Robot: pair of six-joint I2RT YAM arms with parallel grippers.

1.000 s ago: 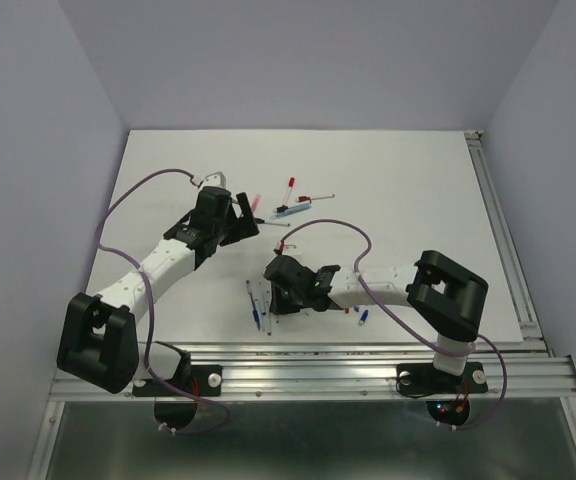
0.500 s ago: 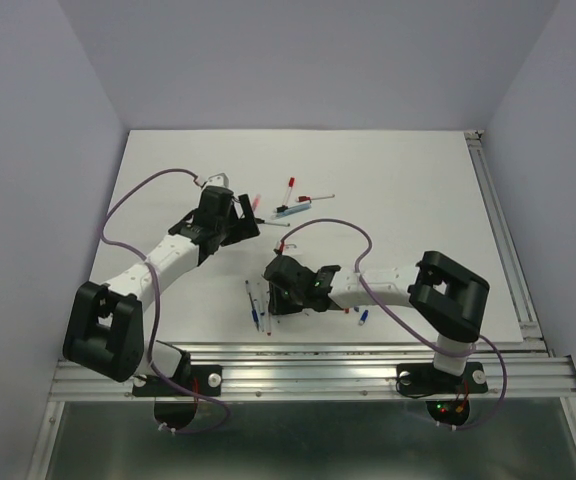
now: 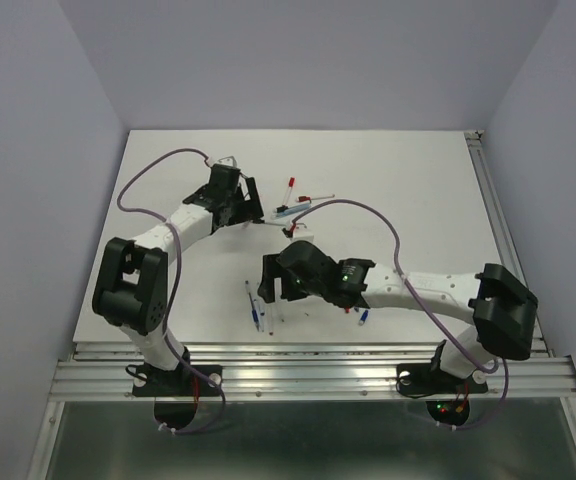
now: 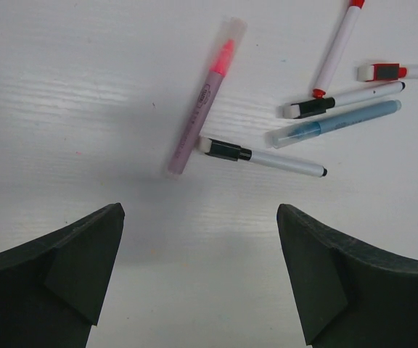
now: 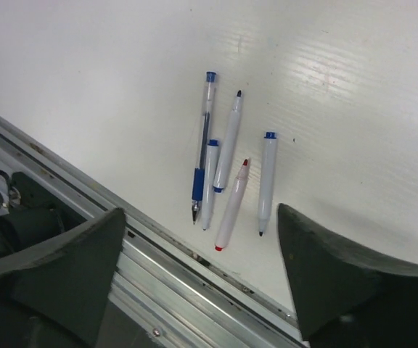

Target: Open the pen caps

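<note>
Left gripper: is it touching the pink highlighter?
Apart. The left wrist view shows the pink highlighter lying on the table beyond the open left gripper, with bare white surface between its near end and both fingers.

A flat white surface lies under the left tool and the right tool. It is matte, with a fine ribbed grain that takes a soft sheen ahead of the right tool. Three plain walls of pale lavender-grey close it in: a back wall well beyond the left tool, and side walls far out past each tool. A silver aluminium rail runs along the surface's edge just behind the right tool. A thinner rail lines the edge far to that tool's right. Below the silver rail sits a dark greenish panel. Light is even and diffuse, shadows faint.
</note>
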